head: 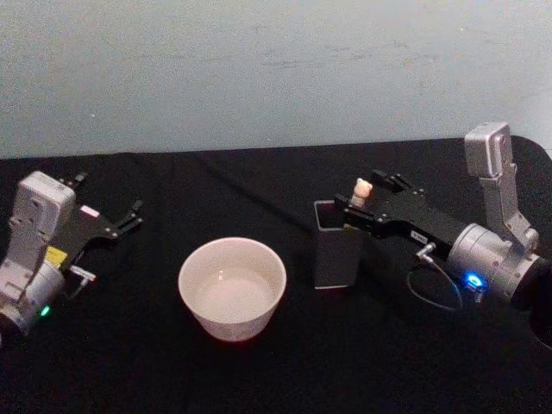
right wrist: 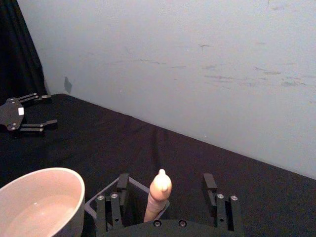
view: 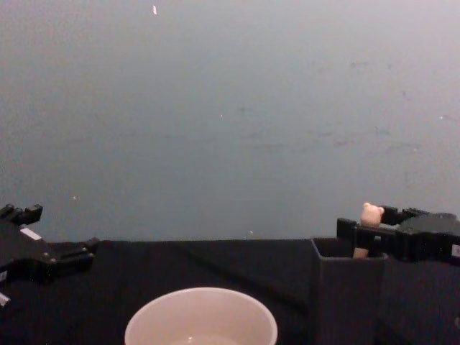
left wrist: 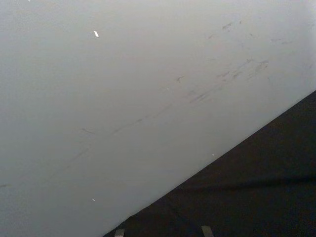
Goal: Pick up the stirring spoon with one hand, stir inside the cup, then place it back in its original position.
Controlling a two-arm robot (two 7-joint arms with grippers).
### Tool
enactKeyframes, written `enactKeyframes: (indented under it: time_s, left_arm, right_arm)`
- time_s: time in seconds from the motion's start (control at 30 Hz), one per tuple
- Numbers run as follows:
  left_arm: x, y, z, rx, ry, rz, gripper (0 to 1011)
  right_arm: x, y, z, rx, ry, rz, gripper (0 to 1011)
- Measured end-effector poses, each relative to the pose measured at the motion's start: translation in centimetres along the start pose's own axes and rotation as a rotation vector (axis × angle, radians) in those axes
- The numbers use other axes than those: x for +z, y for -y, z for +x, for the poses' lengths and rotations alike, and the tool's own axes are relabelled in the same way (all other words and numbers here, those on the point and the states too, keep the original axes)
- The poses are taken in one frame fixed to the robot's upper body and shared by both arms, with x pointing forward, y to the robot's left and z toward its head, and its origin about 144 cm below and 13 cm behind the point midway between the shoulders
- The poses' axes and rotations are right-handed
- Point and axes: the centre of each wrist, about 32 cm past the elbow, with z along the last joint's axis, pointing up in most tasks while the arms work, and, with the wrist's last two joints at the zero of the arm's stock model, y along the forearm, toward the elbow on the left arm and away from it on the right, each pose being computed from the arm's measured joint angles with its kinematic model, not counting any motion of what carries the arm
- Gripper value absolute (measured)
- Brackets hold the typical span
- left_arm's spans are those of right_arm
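Note:
The stirring spoon [head: 363, 188] stands upright in a dark grey square holder [head: 335, 254], its beige bear-head handle [right wrist: 158, 197] sticking out above the rim. My right gripper [head: 360, 197] is open with one finger on each side of the handle; in the right wrist view both fingers [right wrist: 121, 190] stand apart from it. The chest view shows the bear head [view: 371, 214] level with the right gripper [view: 366, 221]. The white cup [head: 231, 289] stands left of the holder with a little clear liquid inside. My left gripper [head: 108, 196] rests open at the far left.
A black cloth covers the table [head: 276, 371], with a pale wall [head: 276, 69] right behind it. Open cloth lies between the cup and the left gripper [right wrist: 47, 110]. A thin cable [head: 435, 289] loops beside the right wrist.

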Motion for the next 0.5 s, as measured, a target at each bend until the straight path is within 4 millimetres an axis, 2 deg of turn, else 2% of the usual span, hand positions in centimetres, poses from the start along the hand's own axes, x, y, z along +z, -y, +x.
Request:
enactKeyframes:
  time_s: [0.13,0.5]
  left_arm:
    - [0.00,0.00,0.00,0.000,0.000,0.000,1002]
    - [0.00,0.00,0.00,0.000,0.000,0.000,1001]
  right_arm:
    - [0.00,0.01,0.00,0.000,0.000,0.000,885]
    - [-0.02,0.02,-0.01,0.000,0.000,0.001,534]
